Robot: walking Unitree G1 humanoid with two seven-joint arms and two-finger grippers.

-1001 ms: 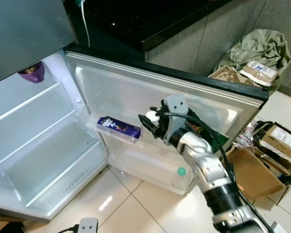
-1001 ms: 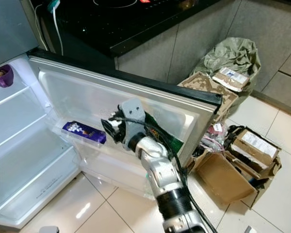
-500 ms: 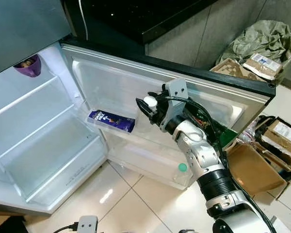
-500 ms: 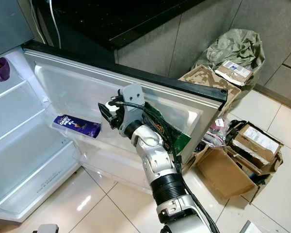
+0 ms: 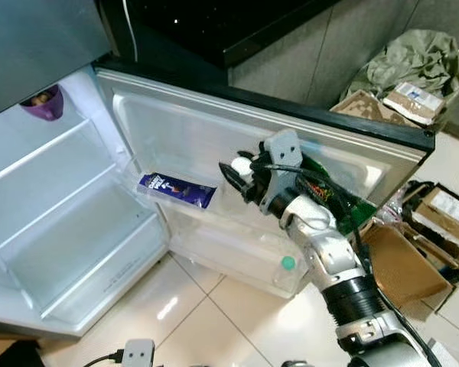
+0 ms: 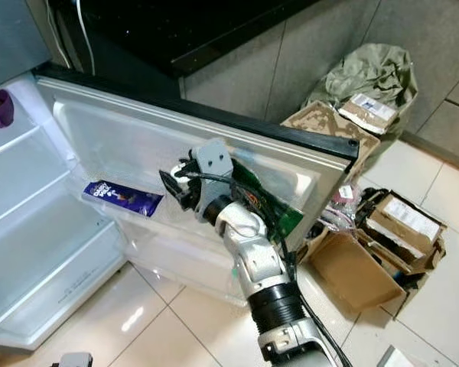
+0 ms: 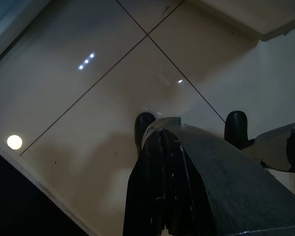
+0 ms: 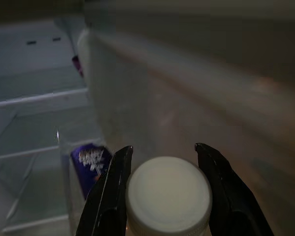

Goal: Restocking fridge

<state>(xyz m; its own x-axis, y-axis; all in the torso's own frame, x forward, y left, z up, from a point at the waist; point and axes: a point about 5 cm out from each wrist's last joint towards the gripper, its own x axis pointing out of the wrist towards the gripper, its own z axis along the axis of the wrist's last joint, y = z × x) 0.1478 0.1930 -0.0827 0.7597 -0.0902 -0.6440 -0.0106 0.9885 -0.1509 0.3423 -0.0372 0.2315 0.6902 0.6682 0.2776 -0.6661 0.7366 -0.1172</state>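
My right gripper [image 5: 240, 173] is shut on a bottle with a white cap [image 8: 168, 193], one black finger [image 8: 114, 189] on each side of the cap. It holds the bottle just above the upper shelf of the open fridge door [image 5: 214, 134]. A purple chocolate box [image 5: 176, 189] lies in that same door shelf, to the left of the gripper, and appears as a purple box [image 8: 90, 164] in the right wrist view. A clear bottle with a green cap [image 5: 288, 264] lies in the lower door shelf. My left gripper [image 7: 157, 196] hangs idle over the tiled floor, fingers together.
The fridge interior [image 5: 69, 222] stands open on the left, with a purple bowl [image 5: 44, 103] on an upper shelf. Cardboard boxes [image 5: 436, 229] and a stuffed green bag [image 5: 405, 65] crowd the floor to the right of the door. A dark counter [image 5: 214, 30] runs behind it.
The camera shifted a second ago. In the last half second my right gripper has sunk slightly and moved right with the bottle. The chocolate box has stayed put.
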